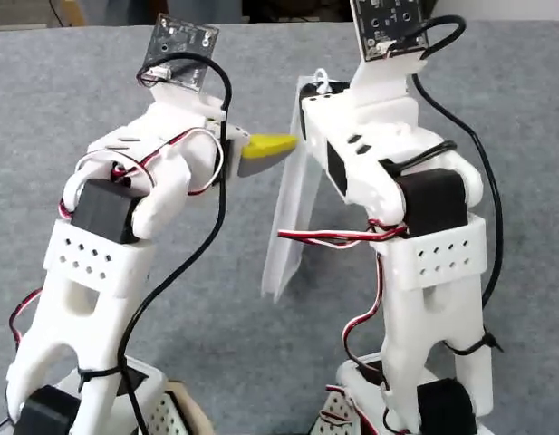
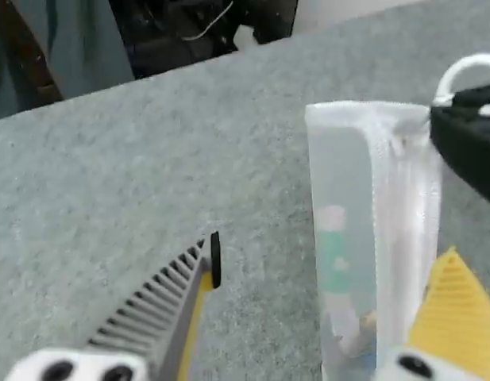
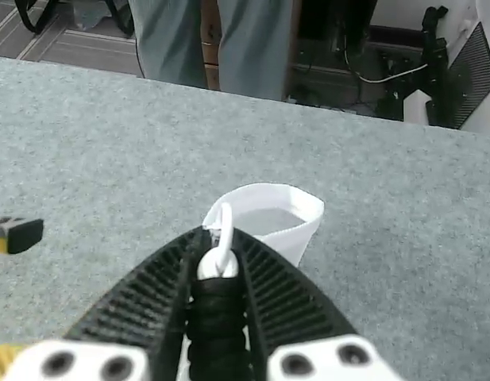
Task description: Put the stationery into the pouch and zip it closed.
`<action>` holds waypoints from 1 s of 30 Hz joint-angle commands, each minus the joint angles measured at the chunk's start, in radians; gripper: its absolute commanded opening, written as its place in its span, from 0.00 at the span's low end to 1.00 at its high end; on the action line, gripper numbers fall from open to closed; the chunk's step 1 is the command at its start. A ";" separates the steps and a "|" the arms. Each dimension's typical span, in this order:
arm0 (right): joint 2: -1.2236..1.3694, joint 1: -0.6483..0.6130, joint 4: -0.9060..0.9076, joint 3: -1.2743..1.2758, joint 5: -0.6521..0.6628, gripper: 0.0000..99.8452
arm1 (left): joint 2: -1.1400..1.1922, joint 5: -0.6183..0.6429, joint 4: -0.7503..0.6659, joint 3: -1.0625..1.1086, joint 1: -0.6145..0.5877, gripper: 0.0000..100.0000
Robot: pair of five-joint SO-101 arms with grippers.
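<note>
A translucent pouch (image 1: pixel 293 213) hangs upright off the grey table, its lower end near the cloth. My right gripper (image 3: pixel 219 240) is shut on its white zipper pull (image 3: pixel 221 258) at the top, where the pouch mouth (image 3: pixel 268 208) gapes open. From the left wrist, the right gripper (image 2: pixel 467 139) is black beside the pull ring (image 2: pixel 465 70). My left gripper (image 2: pixel 332 262) is open beside the pouch (image 2: pixel 344 198), with the yellow finger (image 2: pixel 455 298) on one side and the ribbed finger (image 2: pixel 169 290) apart on the other. A green-and-white item (image 2: pixel 336 258) and a pale stick lie inside.
Grey cloth (image 1: pixel 98 82) covers the table all round both arms. Cables loop over each arm (image 1: pixel 216 208). Beyond the table's far edge stand dark furniture and a person's legs (image 3: pixel 213 40). The left arm's yellow tip (image 3: pixel 14 236) is seen from the right wrist.
</note>
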 commanded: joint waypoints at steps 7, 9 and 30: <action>-0.031 0.005 0.071 -0.068 -0.054 0.01 | 0.051 -0.044 -0.149 0.062 0.054 0.41; -0.030 0.003 0.095 -0.096 -0.054 0.01 | 0.083 -0.040 -0.172 0.068 0.054 0.41; -0.033 -0.054 0.183 -0.122 -0.054 0.01 | 0.187 -0.103 -0.250 -0.067 0.061 0.41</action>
